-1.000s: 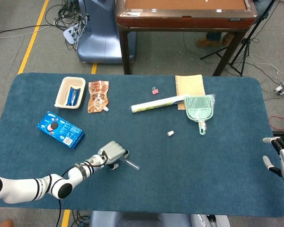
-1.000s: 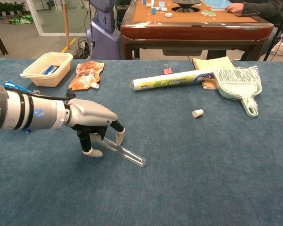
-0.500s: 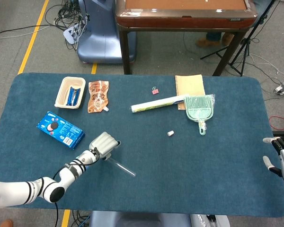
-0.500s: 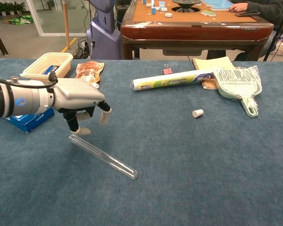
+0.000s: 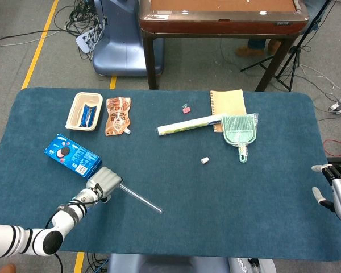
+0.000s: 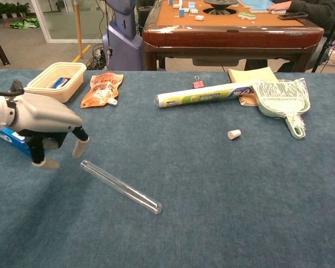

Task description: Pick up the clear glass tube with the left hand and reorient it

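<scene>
Both views are bright and evenly lit from overhead, with only soft, faint shadows on the blue surface (image 5: 227, 193). Focus is sharp throughout, with no motion blur. Glare glints along the glass tube (image 6: 120, 186).

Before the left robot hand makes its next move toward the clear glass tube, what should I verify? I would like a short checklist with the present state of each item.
1. The clear glass tube lies flat on the blue table cloth: ok.
2. Left robot hand holds the tube: not ok; it is apart from it, to the left, holding nothing.
3. Nothing lies close around the tube: ok; the blue cookie box lies farther left, the small white cap far to the right.
4. Tube intact, no crack: cannot tell.
5. Right robot hand away from the tube: ok; it is at the right table edge.
</scene>
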